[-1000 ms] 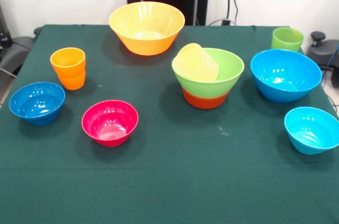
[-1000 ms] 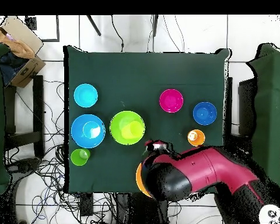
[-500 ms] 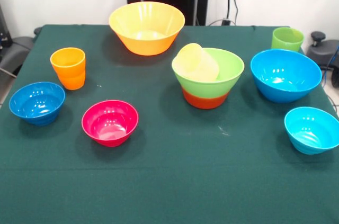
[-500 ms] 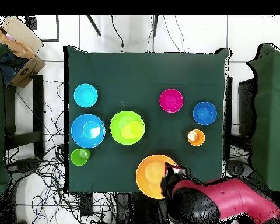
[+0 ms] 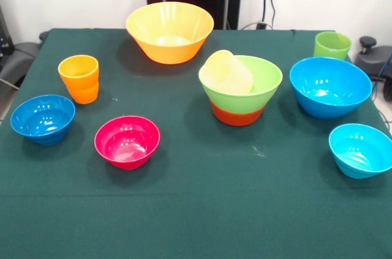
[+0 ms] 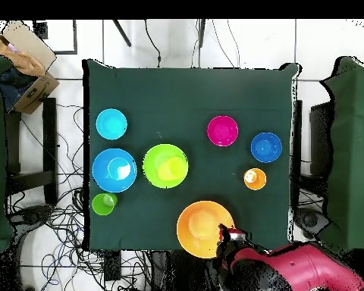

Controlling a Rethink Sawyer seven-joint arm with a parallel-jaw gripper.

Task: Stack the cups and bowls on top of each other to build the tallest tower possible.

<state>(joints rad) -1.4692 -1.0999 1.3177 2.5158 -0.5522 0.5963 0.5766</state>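
Cups and bowls spread out, one low pile

Bowls and cups sit on the dark green surface (image 5: 202, 210), all glossy plastic. From the left in the front view: the small dark blue bowl (image 5: 43, 118) stands upright near the left edge, and the orange cup (image 5: 79, 78), faintly ribbed, stands just behind it. The magenta bowl (image 5: 127, 141) lies nearer the camera. The big yellow-orange bowl (image 5: 169, 31) is at the far side, in front of the pedestal. Right of centre is the tower (image 5: 240, 90): the light green bowl (image 5: 260, 84) nests in the orange-red bowl (image 5: 237, 115) (only a red band shows beneath it), and the pale yellow cup (image 5: 227, 72) lies tilted inside the green one, resting against its left rim. Further right come the big blue bowl (image 5: 330, 86), the light green cup (image 5: 332, 45) behind it by the far corner, and the small cyan bowl (image 5: 361, 149) nearest the camera.

In the overhead view the red and black arm (image 6: 291, 269) lies at the bottom edge, with the end effector (image 6: 224, 236) at the rim of the yellow-orange bowl; whether it is clenched or released cannot be told.
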